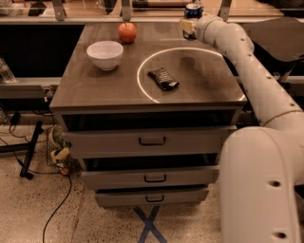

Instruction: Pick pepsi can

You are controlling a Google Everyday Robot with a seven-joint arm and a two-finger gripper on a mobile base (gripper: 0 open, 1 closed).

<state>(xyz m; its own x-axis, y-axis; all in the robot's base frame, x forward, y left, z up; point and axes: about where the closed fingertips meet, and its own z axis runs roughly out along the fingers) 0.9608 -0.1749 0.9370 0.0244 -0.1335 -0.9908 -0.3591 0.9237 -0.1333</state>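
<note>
Nearest, the robot's white body is filling the lower rt corner, cut off by the frame edges. On the speckled floor a blue tape cross is showing, its lower part cropped. Left of the cabinet, black cables are trailing past a small wire basket; its contents are too small to ID. The cabinet is showing three drawers, w/ dark gaps above the top two.

The tabletop is carrying a white ring, its rt side running under the arm. A black snack bar wrapper is lying inside the ring. A white bowl is sitting left of the ring, apart from it, and a red apple is sitting behind it, near the far edge.

The arm is reaching along the rt side to the far rt corner, where the gripper is raised, right at the front of the pepsi can. The can is held upright in the air there; its silver top, upper blue band & bottom are showing, the middle hidden behind the gripper. Gripper spread or clamping: clamping.
</note>
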